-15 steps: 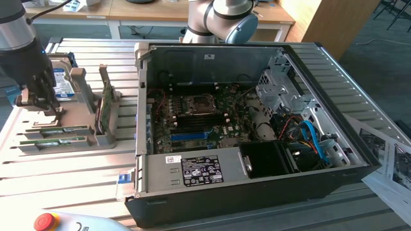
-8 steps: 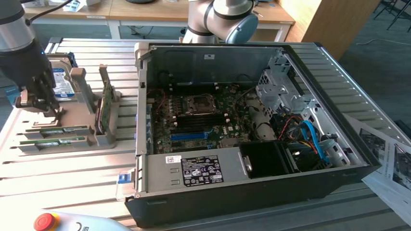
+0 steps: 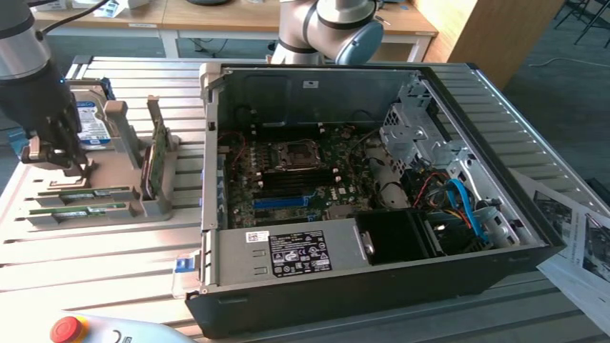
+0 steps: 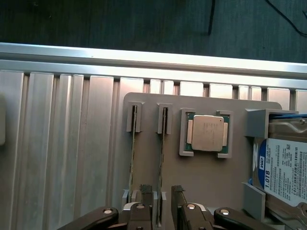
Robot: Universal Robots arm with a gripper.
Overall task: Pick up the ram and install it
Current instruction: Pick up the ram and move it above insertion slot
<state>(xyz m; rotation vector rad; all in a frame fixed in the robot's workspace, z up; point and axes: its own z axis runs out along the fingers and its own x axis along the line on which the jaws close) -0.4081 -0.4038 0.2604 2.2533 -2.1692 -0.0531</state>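
Hovering over the grey holder (image 4: 216,184) with the gripper (image 4: 162,195) spread open and grasping nothing, straddling the ram (image 4: 162,148), a thin green stick standing on edge in its slot beside a second stick (image 4: 133,153), near the square processor (image 4: 207,132) and the blue-labelled hard drive (image 4: 284,168). Judging the task as barely begun: lining up for the pick, not yet clamping, not yet lifting, with nothing carried toward the open computer case (image 3: 333,307) lying at the exterior view's right of the holder. Reading the long memory slots (image 3: 307,183) on the motherboard (image 3: 250,187) as apparently unfilled, so counting the whole installing as left to do. Struggling to judge the height of the fingertips above the stick, or any contact with it; losing the ram's near end behind the fingers in the wrist view; seeing both sticks edge-on, with no chips to make out; finding the hard drive cut off at the frame edge, and the slots too dark for certainty.
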